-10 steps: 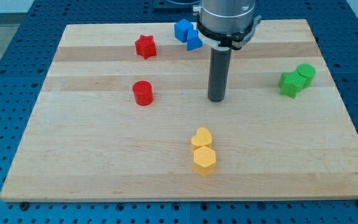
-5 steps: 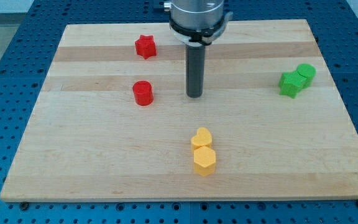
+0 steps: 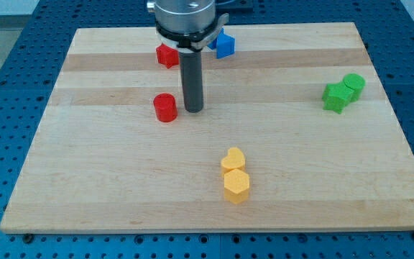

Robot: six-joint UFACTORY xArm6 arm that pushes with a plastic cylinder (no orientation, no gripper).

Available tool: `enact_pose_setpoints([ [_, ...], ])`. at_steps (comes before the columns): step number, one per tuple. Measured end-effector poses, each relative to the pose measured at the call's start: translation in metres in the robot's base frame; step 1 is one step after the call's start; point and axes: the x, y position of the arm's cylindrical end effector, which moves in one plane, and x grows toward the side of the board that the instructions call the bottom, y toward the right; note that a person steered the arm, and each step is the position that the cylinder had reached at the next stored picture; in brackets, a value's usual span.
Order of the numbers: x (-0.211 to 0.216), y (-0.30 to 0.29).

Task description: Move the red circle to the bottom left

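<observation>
my tip [image 3: 193, 110] sits just right of the red circle [image 3: 165, 107], not touching, placed to shove it leftward across the worktop [image 3: 85, 180]. no claw here, only a rod, so no claw state to tell.

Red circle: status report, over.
My tip just right of red circle, small gap. Circle mid-board, not bottom left. Nothing in the way toward that corner.

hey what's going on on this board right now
A robot arm with a straight dark rod is working on a wooden board of small coloured blocks. My tip sits just to the view's right of the red circle, close beside it; contact is unclear. The red circle is left of centre, not yet at the bottom left. The red star is partly hidden behind the rod.
</observation>
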Motion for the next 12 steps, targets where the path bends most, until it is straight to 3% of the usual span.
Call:
enact_pose_setpoints([
  [7, -0.015, -0.096],
  [12, 0.056, -0.140],
])
